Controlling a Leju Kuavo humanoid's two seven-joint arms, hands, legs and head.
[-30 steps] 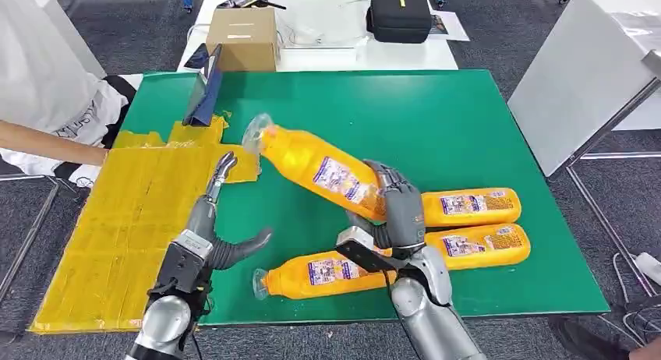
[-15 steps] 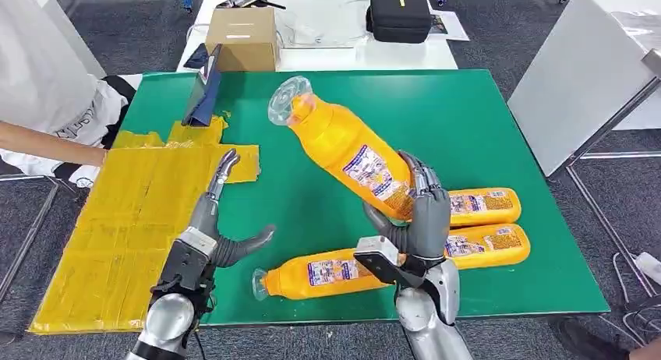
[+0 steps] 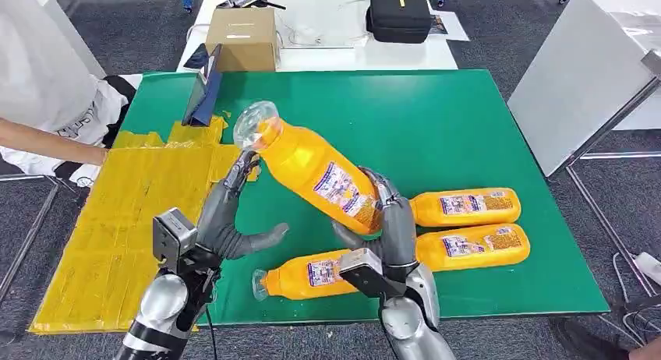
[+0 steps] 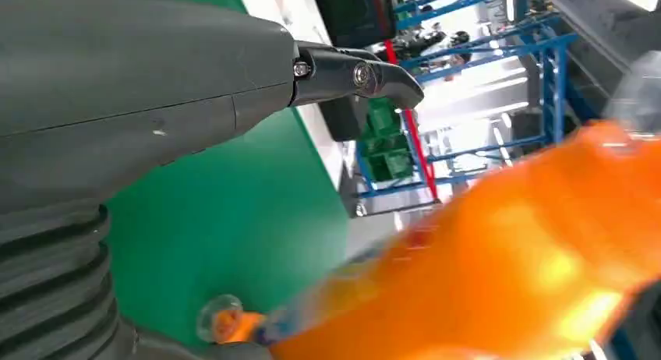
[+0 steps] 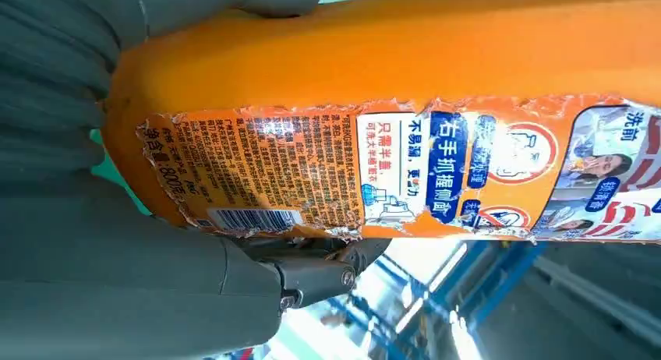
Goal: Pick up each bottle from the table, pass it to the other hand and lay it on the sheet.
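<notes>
My right hand [image 3: 390,224] grips an orange bottle [image 3: 316,169] by its base and holds it tilted above the green table [image 3: 436,111], clear cap toward the far left. In the right wrist view the bottle's label [image 5: 374,169] lies across my fingers. My left hand [image 3: 230,216] is open, fingers spread, just left of and below the bottle's neck, not touching it. In the left wrist view the bottle [image 4: 499,274] is a blur beyond the thumb [image 4: 358,72]. Three more orange bottles lie on the table: one [image 3: 308,276] at the front, two [image 3: 465,206] [image 3: 473,245] at the right. The yellow sheet [image 3: 125,212] covers the table's left part.
A person's arm [image 3: 47,142] reaches in at the left edge near the sheet. A dark blue tablet-like stand [image 3: 204,91] is upright at the sheet's far end. Behind the green table is a white table with a cardboard box [image 3: 243,37] and a black case [image 3: 399,13].
My right hand has swung the bottle up and left, toward my left hand. My left hand has risen and moved right, closer to the bottle's neck.
</notes>
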